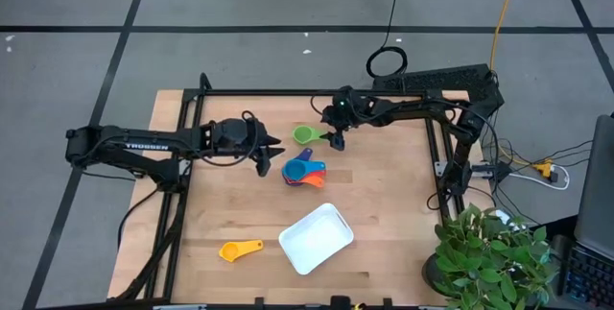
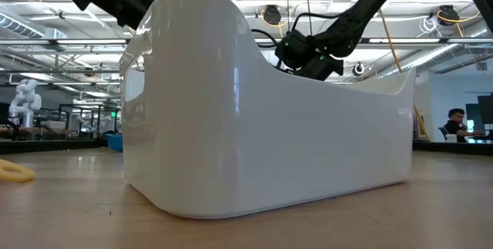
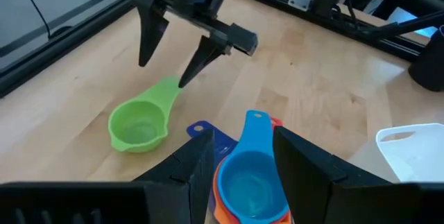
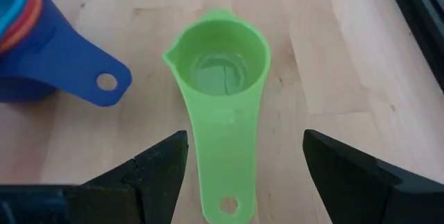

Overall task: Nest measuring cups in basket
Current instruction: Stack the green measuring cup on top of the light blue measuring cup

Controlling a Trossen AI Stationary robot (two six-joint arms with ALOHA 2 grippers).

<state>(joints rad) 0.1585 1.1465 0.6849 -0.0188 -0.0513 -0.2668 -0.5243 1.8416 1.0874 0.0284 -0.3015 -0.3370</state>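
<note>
a lime green measuring cup [image 1: 305, 135], a stack [image 1: 305, 171] of light blue, navy, red and orange cups, a yellow cup [image 1: 240, 250], a glossy white basket [image 1: 316, 238], pale wood table [image 1: 221, 204].

The overhead camera looks straight down on the whole pale wooden table [image 1: 240, 209]. The table-height camera sits close against the shallow white plastic basket [image 2: 262, 118]. Both wrist cameras share the small green plastic measuring cup [image 3: 139, 120].

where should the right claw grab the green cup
Probably by its flat handle, coming straight down from above. The green cup lies alone on the table, handle pointing toward the right claw, whose open fingers already straddle it. The round bowl looks too wide for a sure pinch.
</note>
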